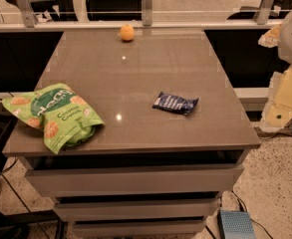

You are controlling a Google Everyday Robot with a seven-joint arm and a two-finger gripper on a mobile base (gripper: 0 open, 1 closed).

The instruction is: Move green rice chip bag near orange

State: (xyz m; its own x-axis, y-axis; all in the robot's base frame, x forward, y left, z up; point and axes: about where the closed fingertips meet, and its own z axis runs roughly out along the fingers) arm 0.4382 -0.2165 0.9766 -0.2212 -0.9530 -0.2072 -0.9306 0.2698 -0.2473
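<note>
Gripper (285,101) at right edge; blue packet (175,103) between it and bag (53,116).

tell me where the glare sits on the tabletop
Camera view: two small bright glints on the glossy tabletop, one in front of the orange, one between the green rice chip bag and the blue packet; the gripper is in view.

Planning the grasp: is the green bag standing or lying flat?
Flat: the bag lies printed face up, corner overhanging the table. Gripper in view.
</note>
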